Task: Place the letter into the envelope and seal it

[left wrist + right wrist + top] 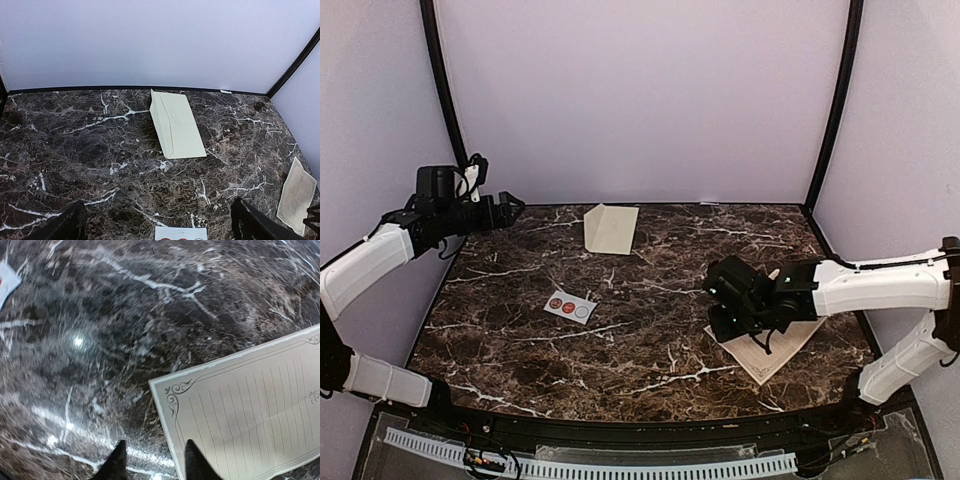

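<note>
Narrowly parted right hand (155, 462) over glossy veined marble (100, 340) beside the flat, lined rectangular letter (250, 410); left hand (512, 209) wide.

My right pincer (722, 318) hides the far part of the letter (775, 350) from above. In my right wrist view the letter runs off the right and bottom edges, and the table (100, 340) is motion-blurred. In the left wrist view the sticker sheet (180, 233) is cut by the bottom edge.
</note>
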### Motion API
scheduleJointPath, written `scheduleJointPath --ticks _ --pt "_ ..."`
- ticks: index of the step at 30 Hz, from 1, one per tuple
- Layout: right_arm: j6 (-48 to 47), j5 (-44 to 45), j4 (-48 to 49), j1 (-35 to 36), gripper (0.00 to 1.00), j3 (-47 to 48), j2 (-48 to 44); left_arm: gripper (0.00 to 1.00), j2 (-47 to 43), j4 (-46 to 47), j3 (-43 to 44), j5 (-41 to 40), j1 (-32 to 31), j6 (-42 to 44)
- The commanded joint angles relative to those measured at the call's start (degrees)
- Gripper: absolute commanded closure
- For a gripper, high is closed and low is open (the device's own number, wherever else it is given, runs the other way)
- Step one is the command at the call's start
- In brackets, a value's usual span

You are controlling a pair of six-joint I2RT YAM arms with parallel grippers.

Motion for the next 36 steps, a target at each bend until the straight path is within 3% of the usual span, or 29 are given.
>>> scheduleJointPath --ticks 1,5,12,16,23,28,36 --pt "-2.25 -5.93 2.9 -9.21 0.43 2.27 -2.95 0.01 -1.23 1.49 -0.93 2.5 0.07 -0.84" --pt "-2.22 -8.68 2.96 -20.08 0.26 0.35 -4.55 0.01 -1.38 1.61 -1.05 3.04 0.04 -1.06" --pt "-1.21 -12.02 2.5 -38.23 0.12 -6.03 -9.86 0.01 -1.66 1.91 -1.2 3.52 0.01 -1.31" --pt "-1.34 -19.8 5.59 -50.94 0.11 -11.74 -14.01 0.01 -1.51 1.98 -1.21 4.0 0.01 -1.66" --pt "0.62 -21.25 7.22 -64.34 0.1 -17.92 -16.46 0.01 -1.27 2.0 -1.2 3.99 0.01 -1.77" --pt "0.76 -29.19 12.29 -70.29 0.1 -22.33 -18.45 0.01 -0.93 2.05 -1.22 4.13 0.05 -1.86" --pt "1.83 -39.71 21.85 -70.88 0.15 -29.11 -22.16 0.01 -0.31 2.02 -1.15 4.69 0.03 -2.1"
